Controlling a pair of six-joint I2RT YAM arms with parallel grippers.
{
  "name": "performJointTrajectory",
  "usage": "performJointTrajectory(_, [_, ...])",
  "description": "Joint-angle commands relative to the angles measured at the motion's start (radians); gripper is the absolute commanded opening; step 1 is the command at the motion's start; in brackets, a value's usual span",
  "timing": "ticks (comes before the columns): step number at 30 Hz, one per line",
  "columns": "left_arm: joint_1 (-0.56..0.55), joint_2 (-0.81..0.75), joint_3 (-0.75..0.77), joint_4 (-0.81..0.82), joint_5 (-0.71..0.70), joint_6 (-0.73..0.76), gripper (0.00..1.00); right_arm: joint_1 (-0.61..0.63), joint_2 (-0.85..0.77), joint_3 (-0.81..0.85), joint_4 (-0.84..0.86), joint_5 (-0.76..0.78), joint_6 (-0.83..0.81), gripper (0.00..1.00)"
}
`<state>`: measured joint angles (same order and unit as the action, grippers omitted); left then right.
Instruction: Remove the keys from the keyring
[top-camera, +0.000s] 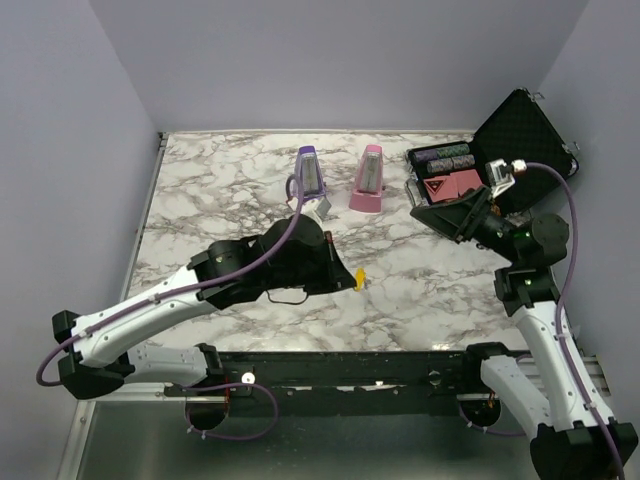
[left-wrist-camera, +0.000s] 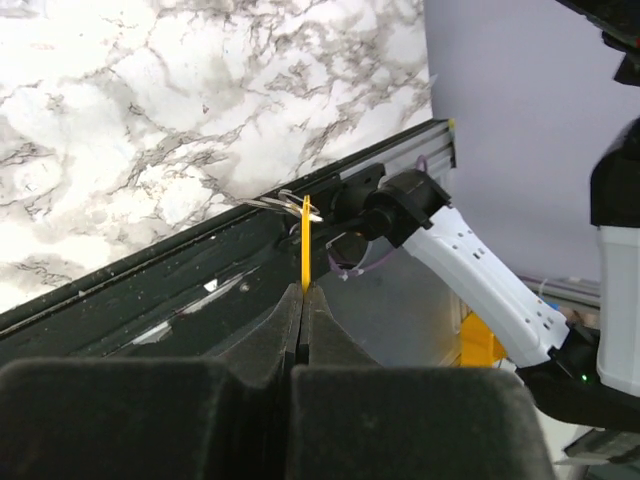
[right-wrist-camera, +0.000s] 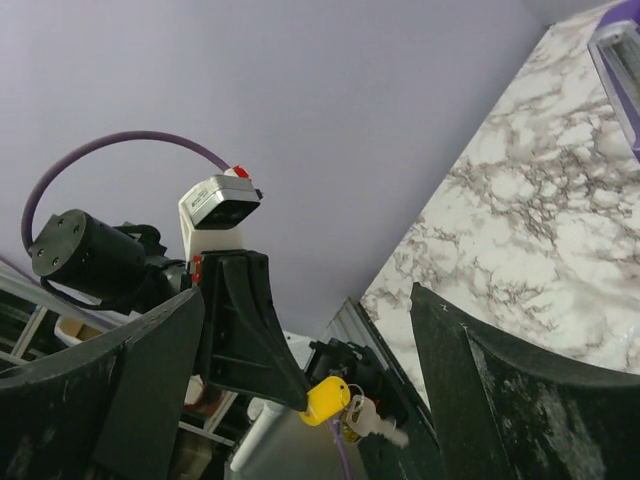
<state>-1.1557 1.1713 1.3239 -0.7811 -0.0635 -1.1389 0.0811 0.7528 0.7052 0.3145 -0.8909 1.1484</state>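
Observation:
My left gripper hangs over the table's front middle, shut on a bright yellow key head. In the left wrist view the jaws are pressed together on the thin yellow piece, and a silver keyring sits at its far end. In the right wrist view the yellow head is pinched at the left gripper's tip, and the keys, silver and gold, dangle beside it. My right gripper is at the right, its fingers wide apart and open, facing the keys from a distance.
A purple metronome and a pink metronome stand at the back middle. An open black case holding poker chips sits at the back right, just behind the right gripper. The table's black front rail lies below the keys.

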Motion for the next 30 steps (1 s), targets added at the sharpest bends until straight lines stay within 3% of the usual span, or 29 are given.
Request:
performJointTrajectory(1, [0.042,-0.068,0.069,-0.109,-0.035,-0.018,0.00,0.049,0.114,0.107,0.123,0.015,0.019,0.90])
performJointTrajectory(7, [0.120,-0.104,0.126,-0.181,-0.025,0.002,0.00,0.251,0.379,0.400,-0.113,0.182,-0.186,0.84])
performJointTrajectory(9, [0.155,-0.114,0.133,-0.201,-0.016,0.007,0.00,0.322,0.466,0.482,-0.115,0.199,-0.200,0.83])
performJointTrajectory(16, [0.278,-0.153,0.193,-0.271,0.025,0.036,0.00,0.523,0.591,0.453,0.256,0.259,-0.141,0.83])
performJointTrajectory(20, [0.326,-0.162,0.233,-0.320,0.037,0.047,0.00,0.632,0.663,0.436,0.354,0.262,-0.150,0.83])
performJointTrajectory(26, [0.370,-0.197,0.248,-0.345,0.064,0.054,0.00,0.695,0.694,0.327,0.602,0.276,-0.079,0.83])
performJointTrajectory(30, [0.389,-0.217,0.251,-0.356,0.088,0.053,0.00,0.729,0.715,0.309,0.676,0.253,-0.053,0.83])
